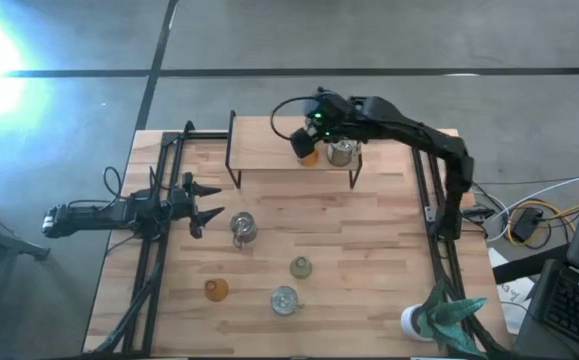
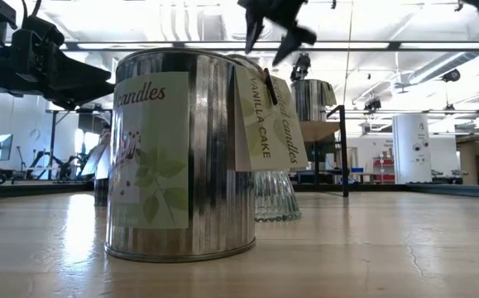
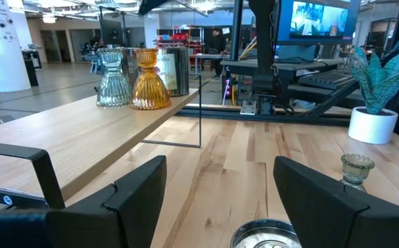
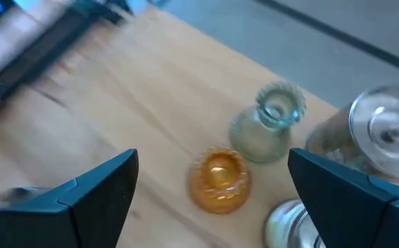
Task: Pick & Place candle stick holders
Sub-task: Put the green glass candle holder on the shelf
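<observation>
Raised shelf (image 1: 269,150): amber holder (image 4: 219,179), green holder (image 4: 264,124), silvery tin.

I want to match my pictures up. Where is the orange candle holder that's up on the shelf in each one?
High view: orange holder mid-shelf, left of a silvery tin.
Low view: not visible.
Left wrist view: orange holder near the shelf's edge, between a pale ribbed holder and the tin.
Right wrist view: orange holder seen from above, in the middle.
Shared landmark: the raised wooden shelf.
</observation>
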